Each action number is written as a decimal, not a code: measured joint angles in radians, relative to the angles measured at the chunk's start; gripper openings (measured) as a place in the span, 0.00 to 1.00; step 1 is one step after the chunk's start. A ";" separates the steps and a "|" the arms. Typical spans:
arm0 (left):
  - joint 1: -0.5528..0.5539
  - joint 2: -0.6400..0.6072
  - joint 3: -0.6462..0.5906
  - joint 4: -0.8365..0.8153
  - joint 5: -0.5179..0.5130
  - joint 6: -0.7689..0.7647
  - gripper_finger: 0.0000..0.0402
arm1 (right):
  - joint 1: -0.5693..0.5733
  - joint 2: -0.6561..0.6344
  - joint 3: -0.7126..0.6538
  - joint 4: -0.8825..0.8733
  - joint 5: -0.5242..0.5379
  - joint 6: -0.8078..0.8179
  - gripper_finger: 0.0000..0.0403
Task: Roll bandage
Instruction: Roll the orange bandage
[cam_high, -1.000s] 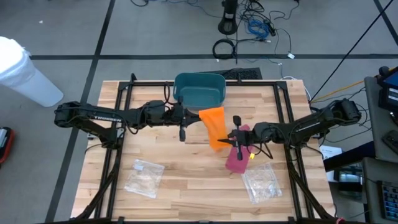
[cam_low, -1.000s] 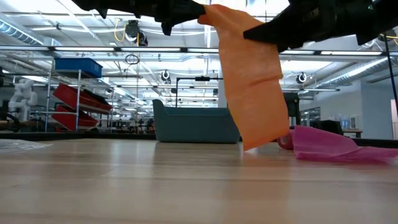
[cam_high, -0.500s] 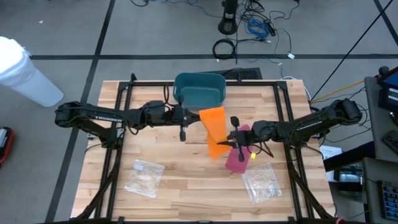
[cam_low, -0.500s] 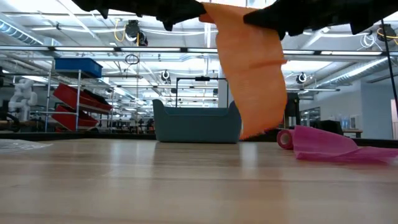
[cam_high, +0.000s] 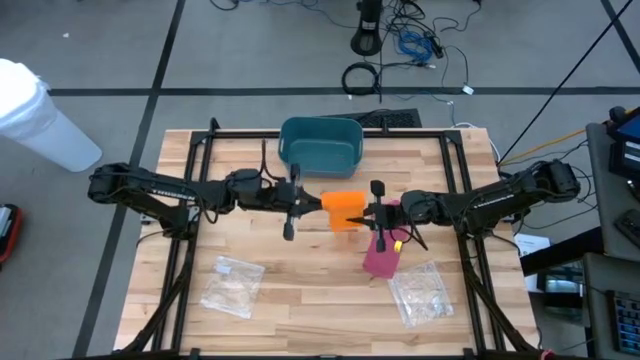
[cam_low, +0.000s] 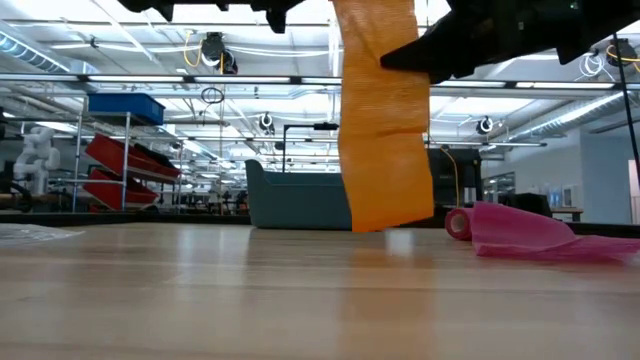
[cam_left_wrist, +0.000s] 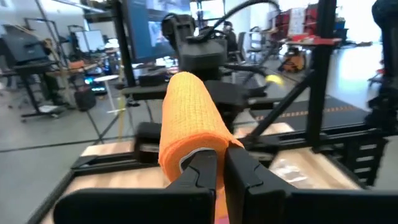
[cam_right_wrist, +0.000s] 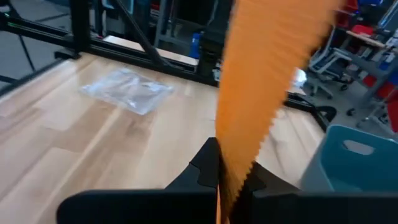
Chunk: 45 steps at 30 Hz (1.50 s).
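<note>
Orange bandage (cam_high: 344, 209), ribbed woven fabric, held stretched above mid tabletop (cam_high: 300, 300) between both arms. Left gripper (cam_high: 297, 203) jaws clamped on one end; right gripper (cam_high: 372, 212) jaws pinched on the side edge partway down. Low view: strip hangs as a flat band, lower edge just above the wood planks. Pink bandage (cam_high: 383, 250), partly rolled, lies crumpled beside the right gripper. Teal plastic bin (cam_high: 320, 145) at the far edge. Two clear crinkled plastic bags (cam_high: 232, 284) (cam_high: 420, 292) near the front.
</note>
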<state>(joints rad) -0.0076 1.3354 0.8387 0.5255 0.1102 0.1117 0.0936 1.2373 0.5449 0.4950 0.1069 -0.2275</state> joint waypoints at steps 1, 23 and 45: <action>-0.009 0.000 0.000 -0.003 0.001 -0.002 0.01 | -0.010 0.000 0.000 0.000 0.003 -0.006 0.00; -0.069 0.000 0.000 -0.189 0.086 -0.134 0.01 | -0.046 -0.005 0.000 0.199 0.280 -0.440 0.00; -0.075 -0.001 0.000 -0.064 0.043 -0.053 0.02 | -0.046 -0.006 -0.001 -0.138 0.074 -0.023 0.20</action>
<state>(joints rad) -0.0830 1.3342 0.8391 0.4614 0.1531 0.0583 0.0475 1.2312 0.5442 0.3570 0.1807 -0.2505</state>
